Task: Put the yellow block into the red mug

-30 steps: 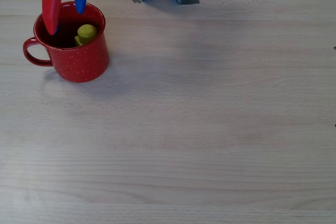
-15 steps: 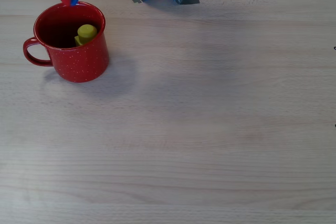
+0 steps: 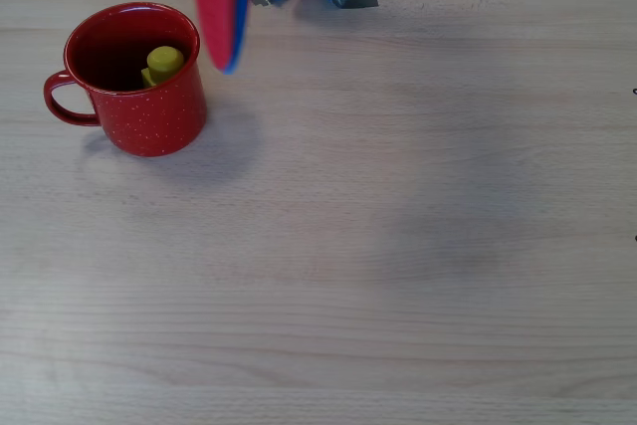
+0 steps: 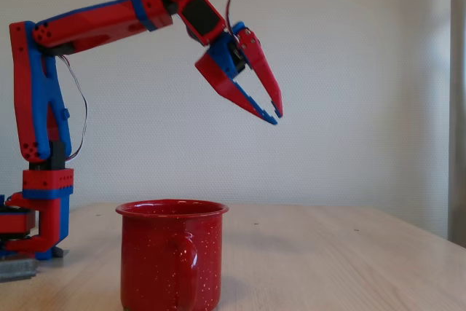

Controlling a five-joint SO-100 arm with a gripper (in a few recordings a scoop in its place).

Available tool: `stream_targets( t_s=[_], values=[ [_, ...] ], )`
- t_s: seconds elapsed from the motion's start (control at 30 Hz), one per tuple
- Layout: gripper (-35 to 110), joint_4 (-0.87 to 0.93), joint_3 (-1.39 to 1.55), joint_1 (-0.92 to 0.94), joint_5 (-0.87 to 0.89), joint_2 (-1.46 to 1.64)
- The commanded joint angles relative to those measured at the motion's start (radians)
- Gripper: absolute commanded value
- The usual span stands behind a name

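The yellow block (image 3: 161, 63) lay inside the red mug (image 3: 149, 116), well below the gripper's (image 4: 275, 113) nearly closed, empty fingers.

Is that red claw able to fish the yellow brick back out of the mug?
Probably yes: the red mug is open-topped, the yellow block uncovered, the gripper empty above.

Yellow block (image 3: 162, 63) in white-speckled red mug (image 3: 149, 111); red-and-blue gripper (image 4: 275, 114); pale wood table (image 3: 398, 246)
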Motion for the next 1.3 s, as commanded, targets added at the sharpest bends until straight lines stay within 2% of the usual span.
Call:
stream_targets(
  t_s=[0.0,0.23,0.57,1.27],
  values=[
    [0,-0.058,0.032,-0.035,0.035,0.091],
    [0,-0.095,0.224,-0.133,0.071,0.207],
    [0,-0.123,0.670,-0.141,0.046,0.525],
    [0,0.115,1.243,0.000,-0.049,1.255]
  ],
)
